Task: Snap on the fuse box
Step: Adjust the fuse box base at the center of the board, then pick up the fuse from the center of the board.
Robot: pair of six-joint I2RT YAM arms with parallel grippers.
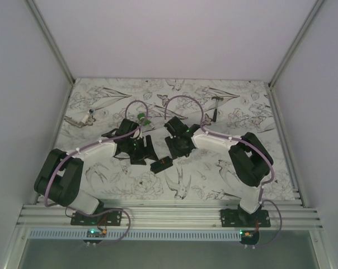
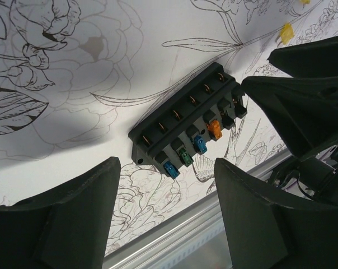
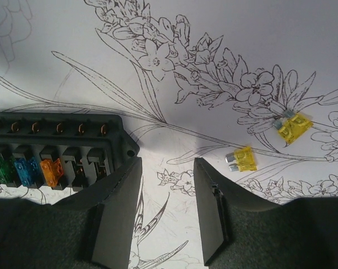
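The fuse box [image 1: 162,165] is a black oblong lying flat on the flowered table between the two grippers. In the left wrist view the fuse box [image 2: 186,120] shows its top uncovered, with blue, green and orange fuses in a row. My left gripper [image 2: 166,188] hangs open just short of it, nothing between the fingers. In the right wrist view the fuse box [image 3: 57,145] lies at the left. My right gripper [image 3: 168,168] is open beside the box's end, over bare table. Its left finger [image 3: 116,207] covers the box's near corner.
Two loose yellow fuses [image 3: 242,159] [image 3: 294,128] lie on the table right of the right gripper. A small hammer-shaped tool [image 1: 216,106] lies at the back right, a green piece [image 1: 145,119] behind the left gripper [image 1: 142,150], a small grey item [image 1: 82,119] far left. An aluminium rail [image 1: 169,216] edges the near side.
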